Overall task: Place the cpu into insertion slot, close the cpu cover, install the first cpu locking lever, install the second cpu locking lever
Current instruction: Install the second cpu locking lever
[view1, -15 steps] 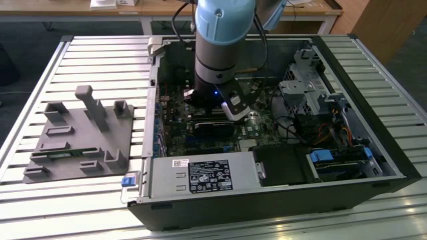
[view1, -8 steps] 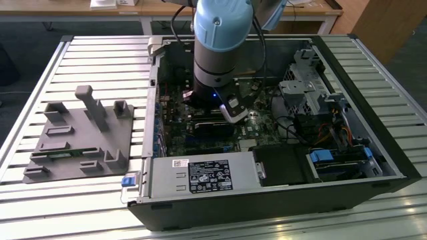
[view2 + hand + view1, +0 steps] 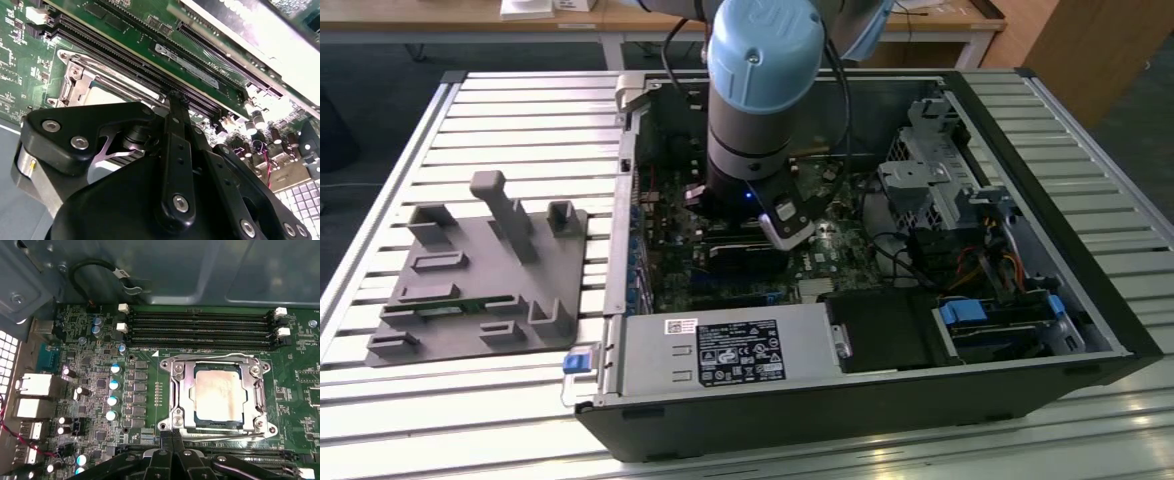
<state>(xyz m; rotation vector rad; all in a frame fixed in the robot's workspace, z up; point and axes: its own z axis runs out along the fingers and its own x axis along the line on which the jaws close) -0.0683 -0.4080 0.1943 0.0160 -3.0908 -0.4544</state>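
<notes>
In the first wrist view the cpu (image 3: 218, 392) lies flat in the insertion slot, its dull metal top showing through the window of the cpu cover (image 3: 182, 396). The silver cover is down over the socket on the green board. A thin metal lever rod (image 3: 212, 356) runs along one edge of the cover, and another (image 3: 225, 432) along the opposite edge. My gripper (image 3: 172, 436) is shut, with its black fingertips side by side at the socket's edge. In the second wrist view the gripper (image 3: 176, 97) touches the end of a lever rod (image 3: 127, 89) beside the cover (image 3: 75, 82).
Long black memory slots (image 3: 200, 325) run just past the socket. Capacitors (image 3: 114, 385) and rear ports (image 3: 35, 390) stand to one side. In the exterior view the arm (image 3: 754, 120) reaches down into the open computer case (image 3: 1067, 300). A grey fixture plate (image 3: 480, 270) lies at the exterior view's left.
</notes>
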